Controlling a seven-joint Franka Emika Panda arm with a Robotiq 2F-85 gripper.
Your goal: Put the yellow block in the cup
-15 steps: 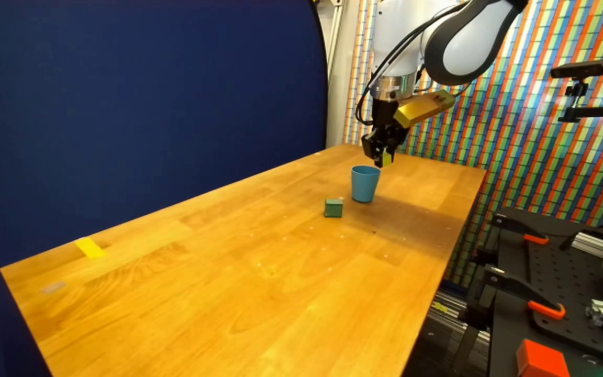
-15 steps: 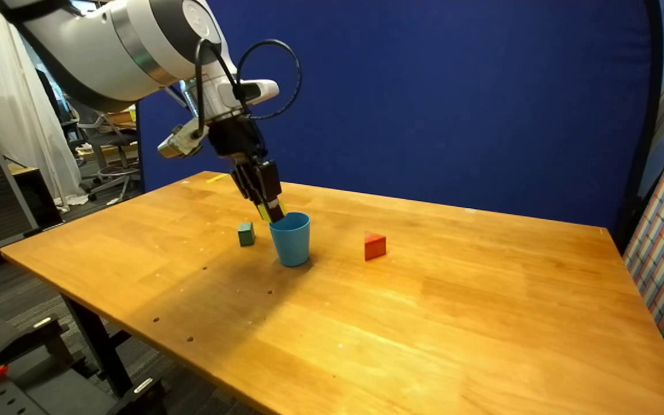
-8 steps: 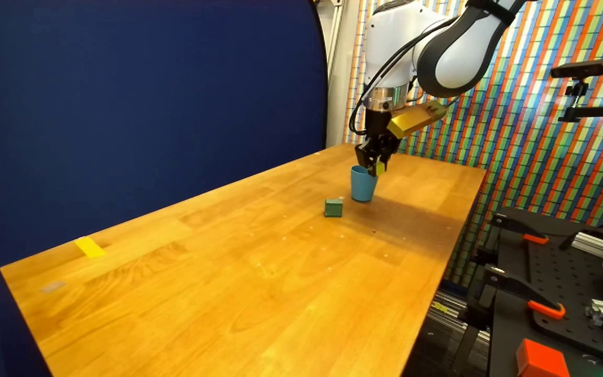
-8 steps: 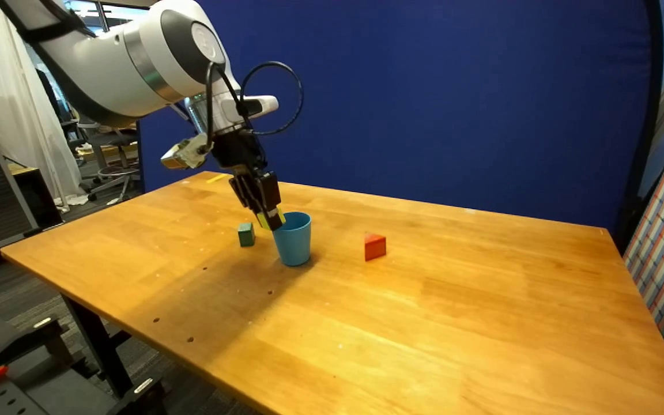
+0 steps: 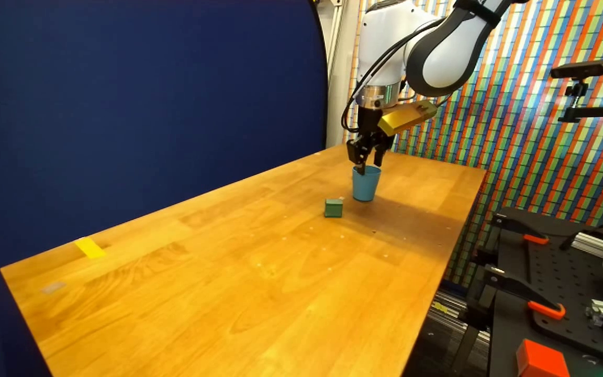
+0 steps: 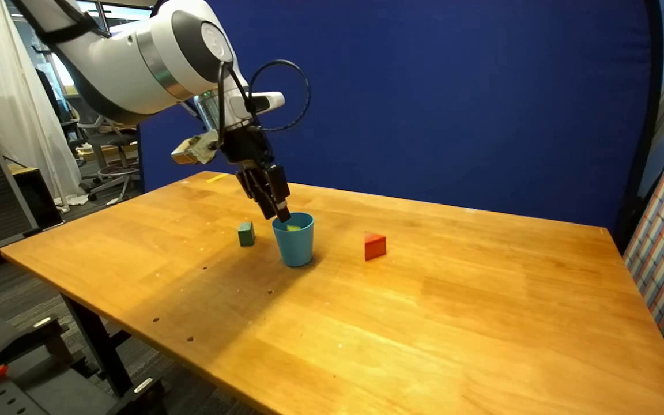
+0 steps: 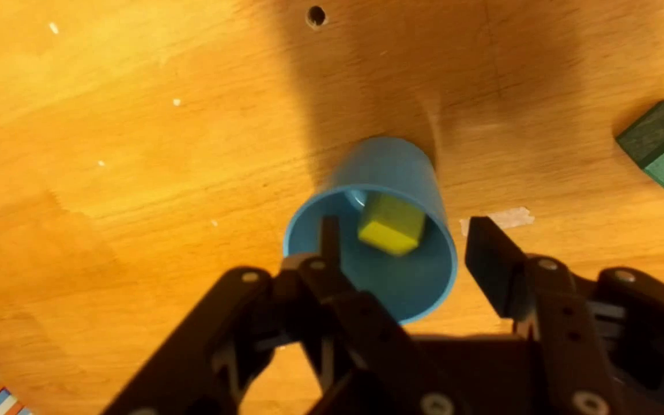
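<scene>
My black two-finger gripper gapes, empty. Wrist view: yellow cube just right of centre, inside tapered blue cup. Only withdrawal remains, I judge.

2 dark fingers, well apart

In an exterior view, the yellow block partly hidden inside the cup
</scene>
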